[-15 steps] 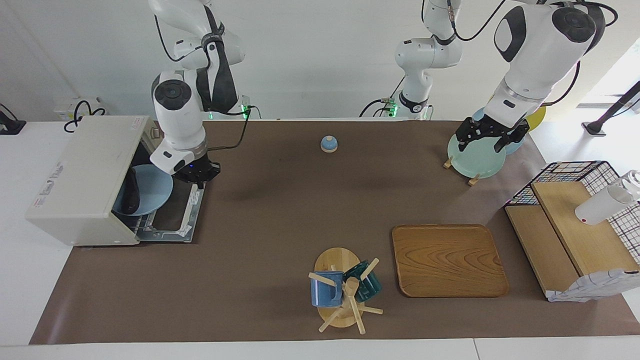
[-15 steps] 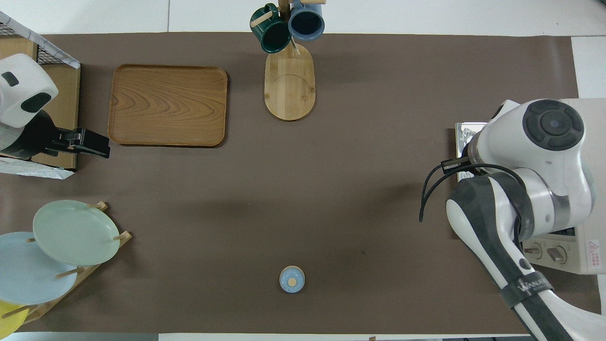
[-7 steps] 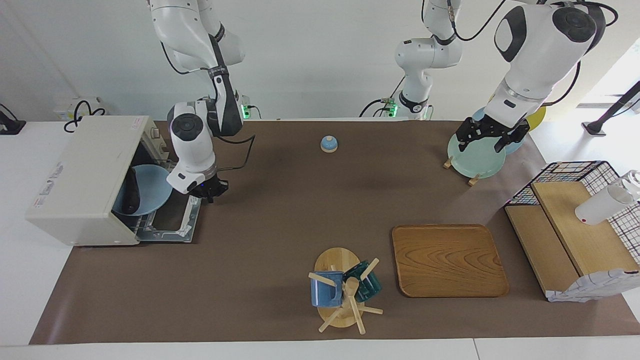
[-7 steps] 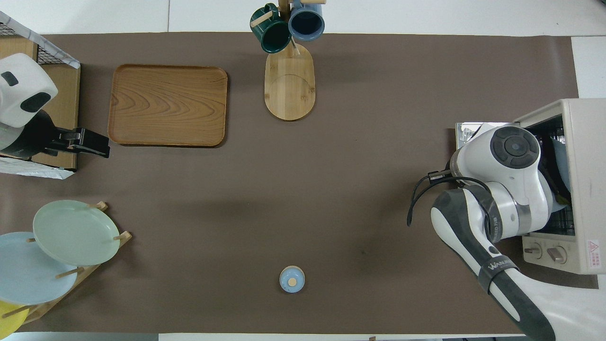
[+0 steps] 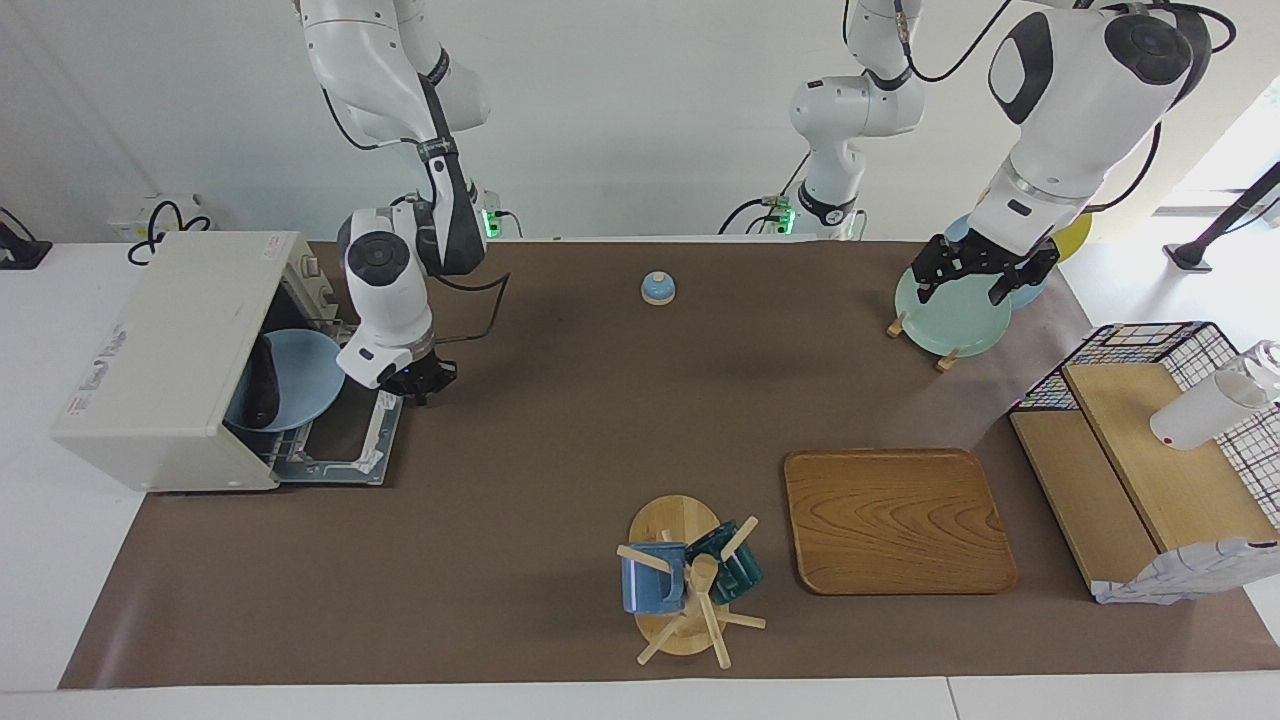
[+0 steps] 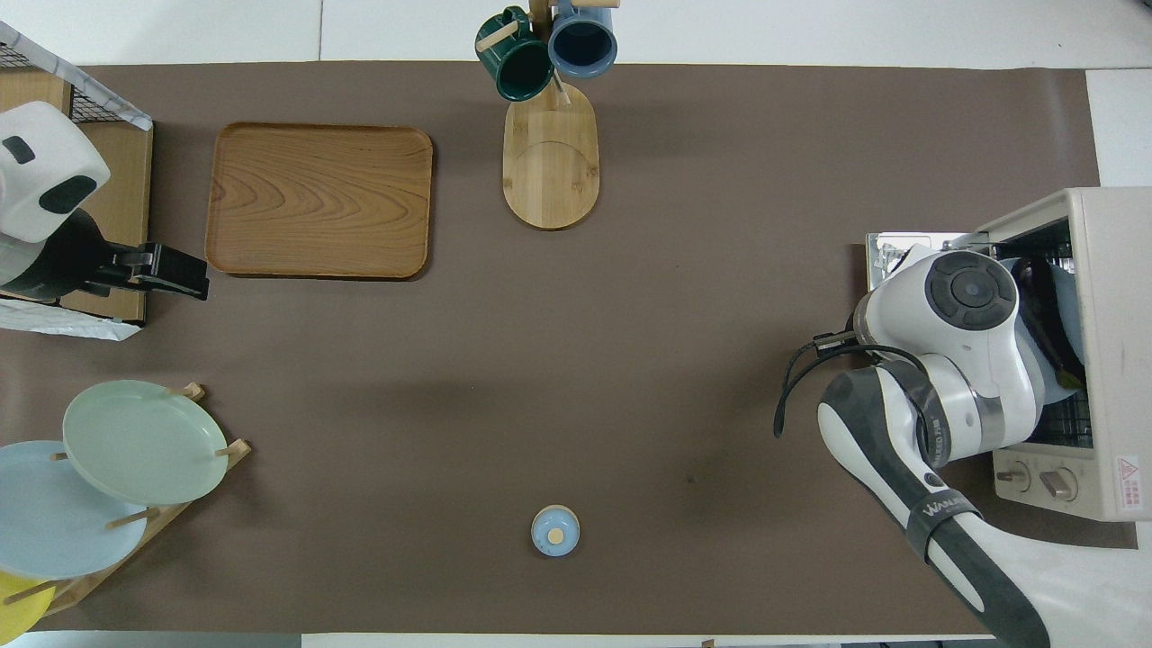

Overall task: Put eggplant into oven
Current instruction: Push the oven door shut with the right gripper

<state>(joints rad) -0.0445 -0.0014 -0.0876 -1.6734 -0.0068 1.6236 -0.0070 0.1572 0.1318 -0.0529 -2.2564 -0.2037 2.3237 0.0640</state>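
The cream-white oven stands at the right arm's end of the table with its door folded down open. The dark eggplant lies on a light blue plate inside the oven, and it also shows in the overhead view. My right gripper hangs low by the edge of the open door nearer to the robots, outside the oven's mouth. In the overhead view the arm hides it. My left gripper is open and empty high between the plate rack and the wooden tray.
A small blue bell sits near the robots. A mug tree with two mugs and a wooden tray stand farther out. A wire-and-wood basket rack with a white bottle is at the left arm's end.
My right gripper has come down low by the door's edge. The eggplant and plate stay inside. The left arm has not moved.
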